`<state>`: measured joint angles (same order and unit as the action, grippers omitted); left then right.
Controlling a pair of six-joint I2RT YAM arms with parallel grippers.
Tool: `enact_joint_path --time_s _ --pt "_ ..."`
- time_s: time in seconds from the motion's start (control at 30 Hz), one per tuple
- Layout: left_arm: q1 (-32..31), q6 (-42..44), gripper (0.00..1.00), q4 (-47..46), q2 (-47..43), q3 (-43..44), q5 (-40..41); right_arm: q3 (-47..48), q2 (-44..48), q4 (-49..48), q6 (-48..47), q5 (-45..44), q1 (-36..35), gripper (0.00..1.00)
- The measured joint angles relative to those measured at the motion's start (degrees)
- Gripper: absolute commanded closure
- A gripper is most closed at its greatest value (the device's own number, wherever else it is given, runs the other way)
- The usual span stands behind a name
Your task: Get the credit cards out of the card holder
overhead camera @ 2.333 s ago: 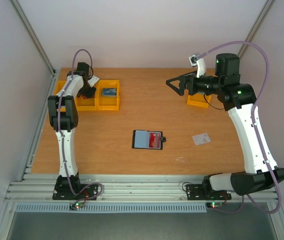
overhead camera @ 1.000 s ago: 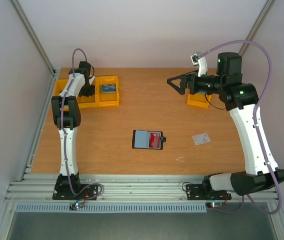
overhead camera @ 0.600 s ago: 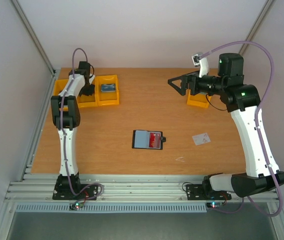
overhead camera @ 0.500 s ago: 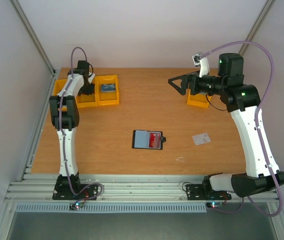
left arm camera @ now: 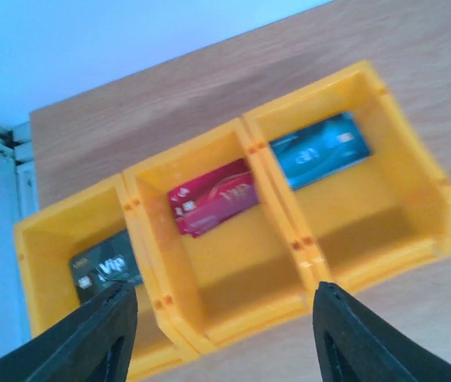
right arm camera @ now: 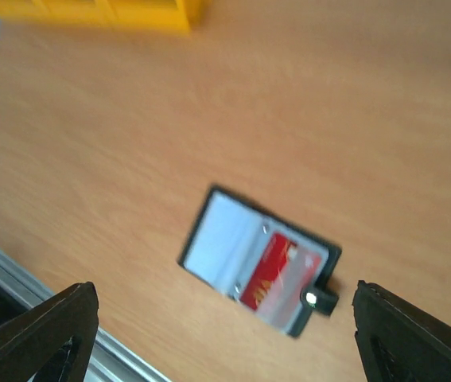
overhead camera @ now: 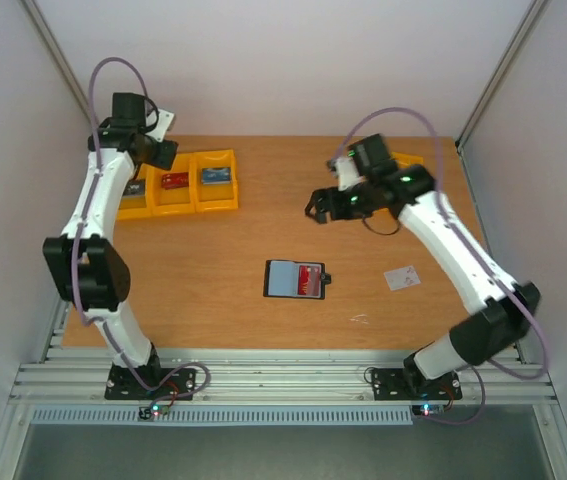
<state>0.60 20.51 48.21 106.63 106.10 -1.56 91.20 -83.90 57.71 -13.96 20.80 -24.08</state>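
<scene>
The card holder (overhead camera: 285, 279) lies open in the middle of the table, black-edged and grey-blue inside, its tab to the right. A red credit card (right arm camera: 277, 270) sits in its right half. A whitish card (overhead camera: 402, 277) lies loose on the table to its right. My right gripper (overhead camera: 318, 205) hovers open above and behind the holder (right arm camera: 225, 239), holding nothing. My left gripper (left arm camera: 225, 334) is open and empty above the yellow bins (left arm camera: 289, 239). The middle bin holds a red card (left arm camera: 213, 197).
Three joined yellow bins (overhead camera: 176, 202) stand at the back left. The left one holds a black card (left arm camera: 106, 267) and the right one a blue card (left arm camera: 320, 149). Another yellow bin (overhead camera: 410, 159) shows at the back right behind the right arm.
My left gripper has opened and risen off the middle bin, where a red card now shows. My right arm has swung from the back right toward the centre, over the holder.
</scene>
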Motion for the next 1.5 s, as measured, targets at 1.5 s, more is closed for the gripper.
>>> enact_joint_path --time_s 1.5 --pt "-28.24 -47.04 0.05 -34.77 -9.42 -56.81 -31.91 -23.91 -21.88 -11.1 11.5 -4.39 -9.27 0.12"
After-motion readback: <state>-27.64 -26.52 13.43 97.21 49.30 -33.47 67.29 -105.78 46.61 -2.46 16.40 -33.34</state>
